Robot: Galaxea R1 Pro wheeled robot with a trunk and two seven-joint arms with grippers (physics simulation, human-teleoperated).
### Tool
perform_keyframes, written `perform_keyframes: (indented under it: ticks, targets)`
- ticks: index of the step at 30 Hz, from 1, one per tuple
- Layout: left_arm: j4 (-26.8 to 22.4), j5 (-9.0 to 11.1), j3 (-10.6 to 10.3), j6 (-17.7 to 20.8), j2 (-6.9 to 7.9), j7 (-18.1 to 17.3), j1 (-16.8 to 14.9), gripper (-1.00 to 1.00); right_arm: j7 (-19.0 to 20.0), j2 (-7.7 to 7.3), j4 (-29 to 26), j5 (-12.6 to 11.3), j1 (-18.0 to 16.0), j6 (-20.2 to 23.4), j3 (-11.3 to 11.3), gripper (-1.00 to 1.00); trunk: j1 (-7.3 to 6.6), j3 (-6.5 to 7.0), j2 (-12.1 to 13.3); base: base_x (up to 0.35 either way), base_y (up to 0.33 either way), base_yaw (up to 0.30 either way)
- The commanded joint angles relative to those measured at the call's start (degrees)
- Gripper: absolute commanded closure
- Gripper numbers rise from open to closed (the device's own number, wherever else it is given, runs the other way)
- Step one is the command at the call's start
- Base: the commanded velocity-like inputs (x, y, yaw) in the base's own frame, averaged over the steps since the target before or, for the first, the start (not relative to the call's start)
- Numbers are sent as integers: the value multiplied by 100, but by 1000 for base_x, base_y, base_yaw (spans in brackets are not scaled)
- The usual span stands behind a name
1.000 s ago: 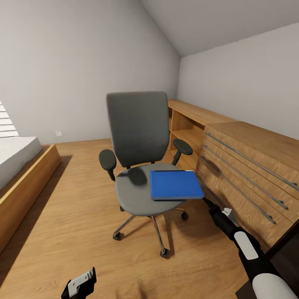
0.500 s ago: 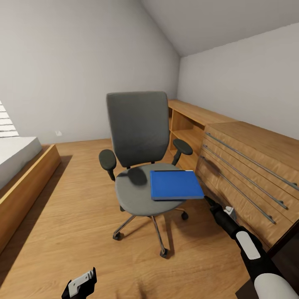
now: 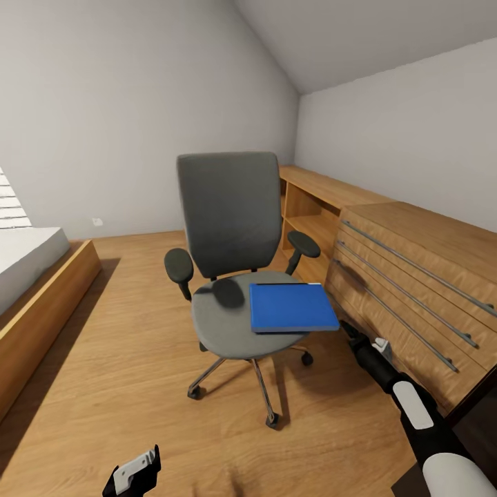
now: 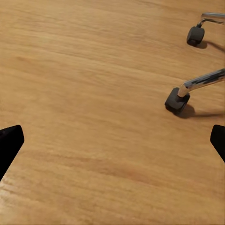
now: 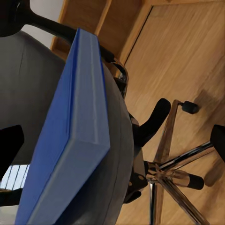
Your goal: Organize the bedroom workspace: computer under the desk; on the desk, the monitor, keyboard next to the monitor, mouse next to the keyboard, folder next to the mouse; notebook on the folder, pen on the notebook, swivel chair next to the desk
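The grey swivel chair stands on the wood floor in the middle of the head view, facing me. The bright blue folder lies flat on the right part of its seat, one corner over the seat's edge. My right gripper reaches in low from the right, just short of the folder's near right corner. In the right wrist view the folder shows edge-on and close, and the right gripper is open with nothing held. My left gripper hangs low over the floor, open and holding nothing.
A light wooden dresser with long bar handles runs along the right, close beside my right arm. An open wooden shelf unit stands behind it. A low bed lies at the left. The chair's chrome legs and castors spread over the floor.
My right arm has crept a little forward, closer to the folder's corner. The chair, the folder and the left arm have stayed put.
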Motion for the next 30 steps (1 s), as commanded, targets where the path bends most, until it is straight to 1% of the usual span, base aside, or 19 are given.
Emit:
perform_keyframes:
  ticks: [1, 7, 15, 25, 30]
  targets:
    - [-5, -3, -49, -10, 2, 54, -1, -100, 16, 2, -7, -48, -4, 55, -13, -100, -1, -5, -2, 0, 0, 0]
    - [-5, -1, -49, -8, 2, 50, -1, -100, 23, 3, -12, -44, -2, 58, -11, -100, -1, -5, -2, 0, 5, 0]
    - [-5, -2, -49, -11, 2, 50, -1, -100, 18, 7, 9, -46, -4, 57, -11, -100, -1, -5, -2, 56, 138, 0]
    - [-5, -2, -46, -13, 2, 53, -1, -100, -10, 26, 49, -44, -4, 50, -11, -100, -1, -5, -2, 11, 32, 0]
    - [-5, -8, -43, -13, 2, 50, -1, -100, -11, 29, 53, -43, -7, 43, -10, -100, -1, -5, -2, 31, 157, 0]
